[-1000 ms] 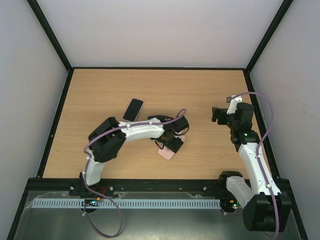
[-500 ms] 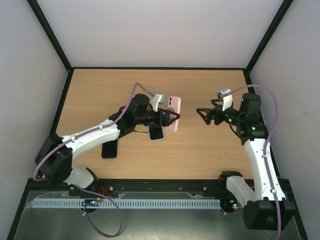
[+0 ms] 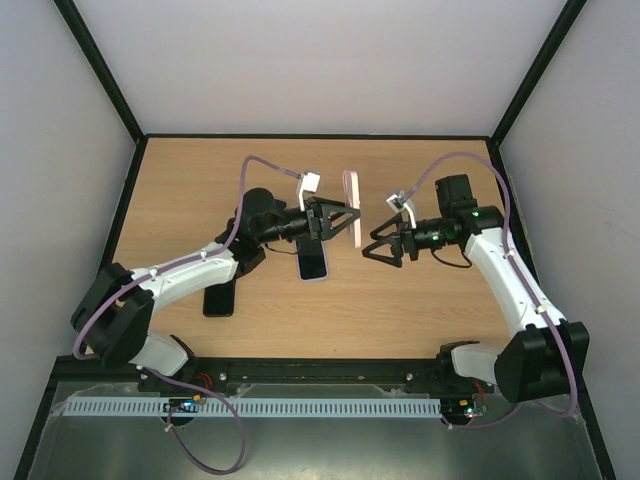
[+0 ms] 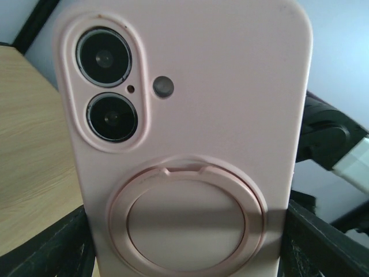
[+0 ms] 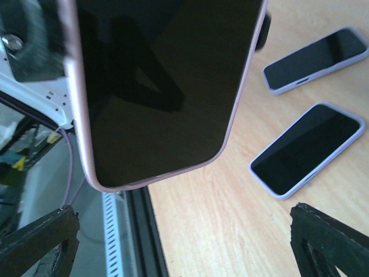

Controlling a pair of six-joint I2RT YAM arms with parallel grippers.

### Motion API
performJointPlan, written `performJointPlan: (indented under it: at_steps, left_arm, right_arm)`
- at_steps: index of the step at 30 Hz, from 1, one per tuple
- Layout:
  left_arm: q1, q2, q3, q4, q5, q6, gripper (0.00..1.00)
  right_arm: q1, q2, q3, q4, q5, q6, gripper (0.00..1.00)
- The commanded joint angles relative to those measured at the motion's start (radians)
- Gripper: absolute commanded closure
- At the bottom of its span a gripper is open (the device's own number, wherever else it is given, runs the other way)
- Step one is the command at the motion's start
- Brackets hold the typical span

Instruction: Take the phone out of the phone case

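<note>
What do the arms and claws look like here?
Left arm and right arm: white links, black joints. A purple cable loops along each. Left claw and right claw are black with tapered triangular fingers. A green light shows on the right arm.

Soft, even overhead light leaves only faint shadows on the table (image 3: 420, 310). The pink case (image 4: 190, 115) is shaded toward 5 o'clock, and the phone screen (image 5: 161, 86) mirrors dark shapes toward 11 o'clock.
</note>
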Motion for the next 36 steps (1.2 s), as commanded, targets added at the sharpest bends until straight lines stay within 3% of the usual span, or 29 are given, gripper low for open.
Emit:
performJointPlan:
  at_steps: [1,9,20,28,33,36]
  left_arm:
    - [0.005,0.030,0.001,0.286,0.087,-0.134,0.75]
    - [0.001,0.107,-0.008,0.525,0.134,-0.306,0.76]
    - [-0.022,0.164,0.010,0.555,0.124,-0.336,0.79]
    - [-0.027,0.199,0.022,0.567,0.113,-0.341,0.79]
    - [-0.033,0.203,0.024,0.572,0.110,-0.341,0.76]
    - [-0.032,0.197,0.022,0.550,0.104,-0.332,0.56]
  right_arm:
    - [0.019,0.020,0.027,-0.100,-0.092,-0.045,0.03]
    - [0.033,0.012,0.009,0.060,-0.175,0.087,0.02]
    - [0.043,-0.098,-0.114,0.486,-0.174,0.478,0.02]
    - [0.053,-0.140,-0.130,0.474,-0.180,0.511,0.01]
    - [0.053,-0.150,-0.140,0.470,-0.138,0.516,0.24]
    - [0.054,-0.155,-0.150,0.464,-0.111,0.510,0.30]
